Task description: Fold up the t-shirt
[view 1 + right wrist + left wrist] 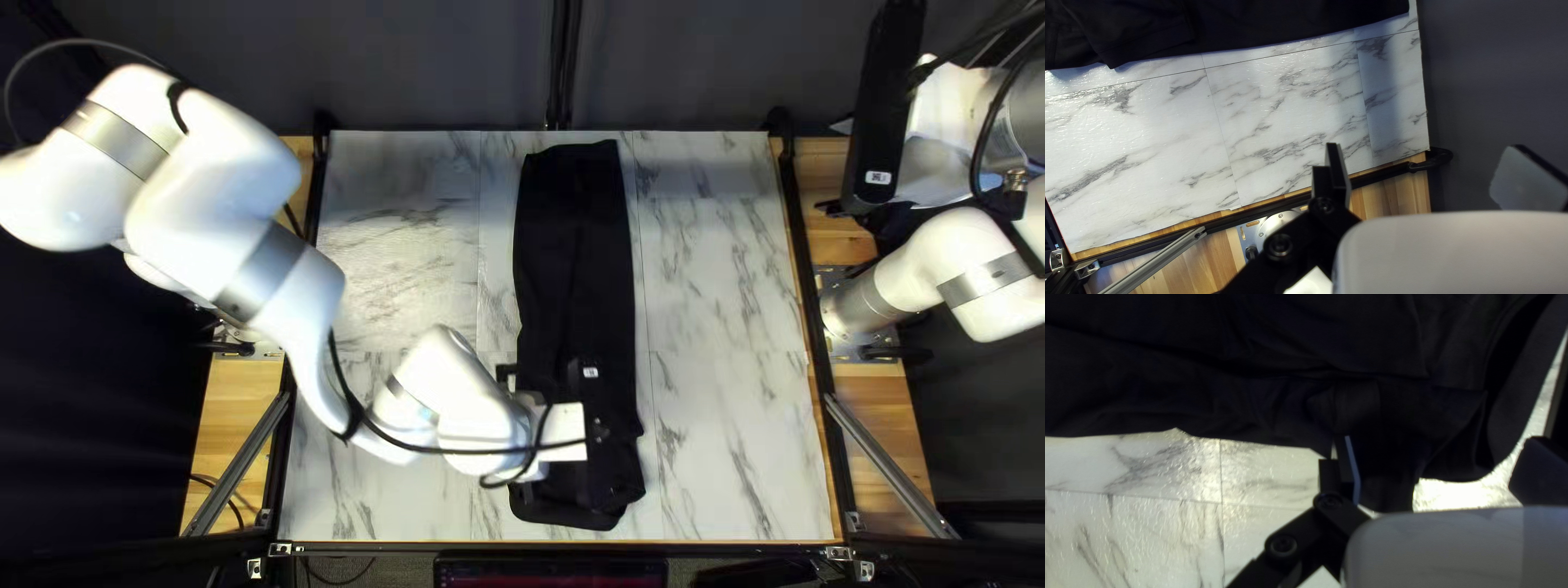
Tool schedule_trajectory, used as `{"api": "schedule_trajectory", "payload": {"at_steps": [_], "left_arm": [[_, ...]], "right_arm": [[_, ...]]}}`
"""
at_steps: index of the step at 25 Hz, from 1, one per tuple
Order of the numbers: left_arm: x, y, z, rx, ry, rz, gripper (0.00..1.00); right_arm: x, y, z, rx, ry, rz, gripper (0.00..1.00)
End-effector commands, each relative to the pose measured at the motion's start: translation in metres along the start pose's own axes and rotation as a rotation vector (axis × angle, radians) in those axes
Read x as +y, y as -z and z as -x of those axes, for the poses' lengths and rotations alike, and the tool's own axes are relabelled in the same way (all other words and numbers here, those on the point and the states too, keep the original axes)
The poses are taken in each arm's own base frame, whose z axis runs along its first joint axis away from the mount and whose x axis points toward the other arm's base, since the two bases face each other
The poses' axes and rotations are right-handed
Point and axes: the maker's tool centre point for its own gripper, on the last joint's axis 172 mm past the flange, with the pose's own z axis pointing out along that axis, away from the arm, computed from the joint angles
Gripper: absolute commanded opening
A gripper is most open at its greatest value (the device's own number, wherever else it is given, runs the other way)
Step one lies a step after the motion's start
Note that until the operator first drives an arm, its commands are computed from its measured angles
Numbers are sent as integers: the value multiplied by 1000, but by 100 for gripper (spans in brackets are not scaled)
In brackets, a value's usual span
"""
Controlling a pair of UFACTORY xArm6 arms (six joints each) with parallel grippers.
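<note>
A black cloth t-shirt [575, 250] is laid mid-frame on a white marbled counter [724, 327], the black left claw [605, 436] (lower centre) and black right claw [880, 125] (upper right) both released.

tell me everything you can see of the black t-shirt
The t-shirt is black, soft-looking cloth, lying in a long narrow strip on the table, running from near the far edge toward the near one. Overlapping layers and creases show at the near end, where my open left gripper is; contact is unclear.
</note>
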Motion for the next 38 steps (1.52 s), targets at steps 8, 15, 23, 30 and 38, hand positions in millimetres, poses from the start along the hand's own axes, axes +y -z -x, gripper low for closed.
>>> {"api": "schedule_trajectory", "payload": {"at_steps": [8,15,23,30,38], "left_arm": [[4,-30,16,-94,-66,-59,100],[20,-20,13,-73,-79,-36,100],[3,-46,23,-106,-67,-22,100],[-13,-47,37,-135,-35,-80,100],[-17,-27,71,-160,16,-148,100]], "right_arm": [[0,0,0,0,0,0,100],[0,0,0,0,0,0,100],[0,0,0,0,0,0,100],[0,0,0,0,0,0,100],[0,0,0,0,0,0,100]]}}
